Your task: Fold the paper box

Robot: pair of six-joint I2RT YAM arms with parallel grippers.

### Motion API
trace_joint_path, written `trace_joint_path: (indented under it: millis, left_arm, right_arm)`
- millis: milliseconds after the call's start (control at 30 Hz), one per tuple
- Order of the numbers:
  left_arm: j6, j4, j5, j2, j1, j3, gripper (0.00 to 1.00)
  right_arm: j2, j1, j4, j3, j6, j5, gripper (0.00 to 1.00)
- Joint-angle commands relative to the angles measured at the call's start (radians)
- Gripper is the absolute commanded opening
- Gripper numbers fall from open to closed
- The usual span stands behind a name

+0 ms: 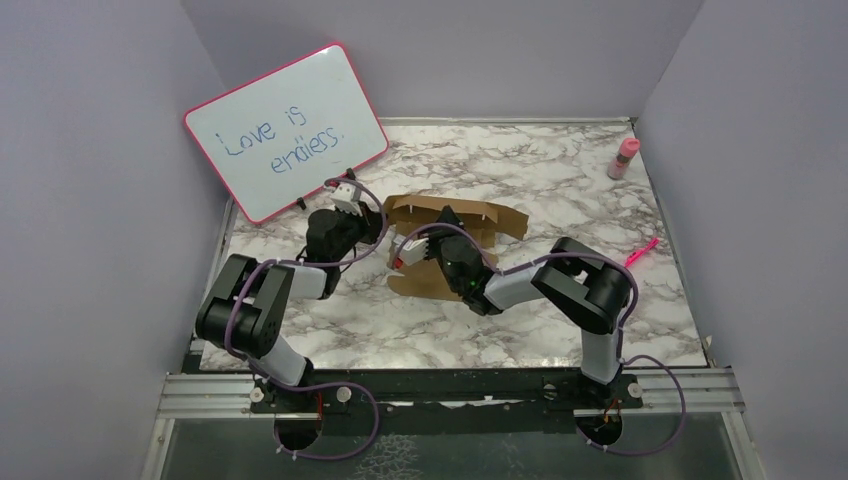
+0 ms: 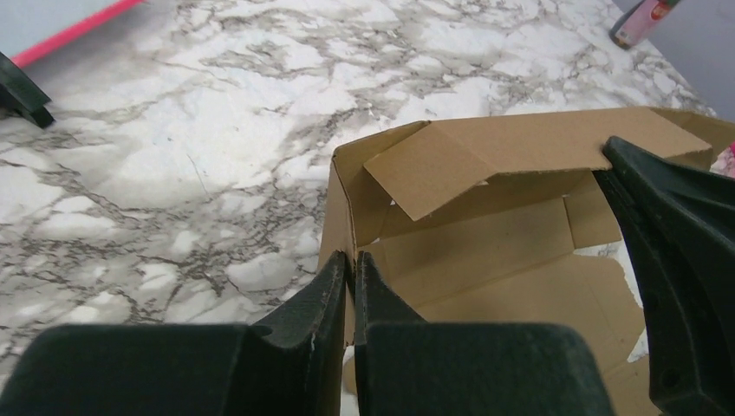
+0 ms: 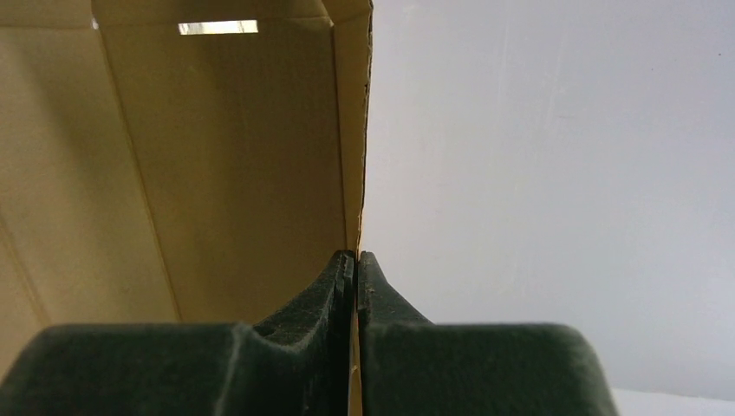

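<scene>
Marble table (image 1: 560,180) beneath, we clamp the box (image 2: 485,251): left gripper (image 2: 354,270) and right gripper (image 3: 356,260) each pinched tight on a wall edge, bracing it for folding.

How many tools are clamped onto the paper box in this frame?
2. The left tool pinches a wall edge at the left end of the paper box; the right tool pinches an upright panel edge, shown by its wrist camera.

Whiteboard (image 1: 287,130) blocks left; table (image 1: 480,165) free behind paper box (image 1: 500,218).
</scene>
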Motion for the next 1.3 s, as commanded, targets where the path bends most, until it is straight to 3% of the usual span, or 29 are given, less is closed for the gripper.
trace_joint_path:
  millis: [0, 267, 767, 1267]
  left_arm:
    - [0.008, 0.056, -0.01, 0.011, -0.087, -0.029, 0.07]
    - [-0.038, 0.055, -0.069, 0.017, -0.161, -0.09, 0.07]
    - [-0.073, 0.055, -0.101, 0.022, -0.214, -0.124, 0.09]
    - [-0.101, 0.054, -0.092, 0.006, -0.233, -0.134, 0.3]
  right_arm:
    - [0.02, 0.007, 0.136, -0.019, -0.043, -0.02, 0.09]
    - [-0.007, 0.008, 0.047, -0.048, 0.029, -0.005, 0.11]
    - [-0.041, 0.023, 0.042, -0.133, 0.086, 0.026, 0.16]
    - [-0.04, 0.025, 0.052, -0.165, 0.116, 0.02, 0.18]
